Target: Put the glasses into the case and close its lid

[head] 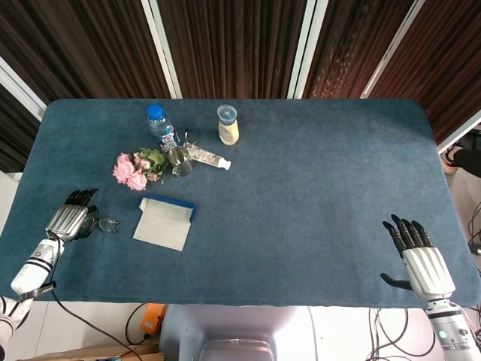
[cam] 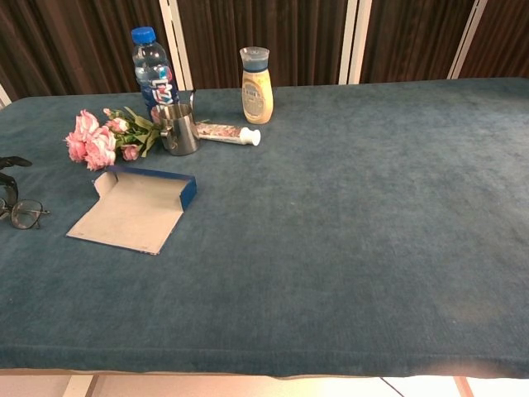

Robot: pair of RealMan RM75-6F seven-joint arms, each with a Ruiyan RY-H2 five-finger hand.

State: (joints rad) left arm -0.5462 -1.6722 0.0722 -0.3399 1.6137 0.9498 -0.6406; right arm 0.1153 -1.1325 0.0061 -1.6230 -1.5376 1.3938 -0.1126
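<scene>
The glasses point(head: 106, 223) lie on the blue tablecloth at the front left, thin dark frame, also seen at the left edge of the chest view as glasses point(cam: 22, 214). My left hand point(head: 68, 220) rests palm down just left of them, fingers apart; I cannot tell whether it touches the frame. Only its dark fingertips point(cam: 10, 163) show in the chest view. The case point(head: 164, 221) is a flat blue box with a pale lining, its lid open, right of the glasses; it shows as case point(cam: 135, 208) too. My right hand point(head: 422, 261) is open and empty at the front right.
Behind the case are pink roses point(head: 131, 171), a steel cup point(head: 179, 159), a water bottle point(head: 160, 125), a tube point(head: 209, 158) and a yellow jar point(head: 228, 125). The table's front edge point(head: 225, 302) runs just below both hands.
</scene>
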